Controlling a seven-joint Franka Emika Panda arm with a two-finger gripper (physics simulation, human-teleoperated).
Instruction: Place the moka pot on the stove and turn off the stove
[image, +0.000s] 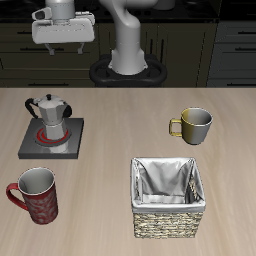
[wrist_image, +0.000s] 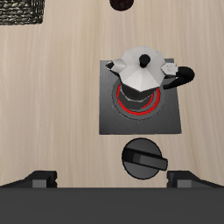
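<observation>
The hand (image: 62, 45) hangs raised, its fingers spread apart, empty.

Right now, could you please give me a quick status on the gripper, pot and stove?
Gripper open, empty, high above the stove. Moka pot upright on the burner, rings glowing red. Knob untouched, nothing blocking it.

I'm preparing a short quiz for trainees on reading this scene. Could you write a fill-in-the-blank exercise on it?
1. The moka pot stands on the ____.
2. The stove rings glow ____, so the burner is still on.
3. The end effector hangs above the table and holds ____.
4. The wicker basket is lined with ____ cloth.

Missing words: stove; red; nothing; grey
</observation>
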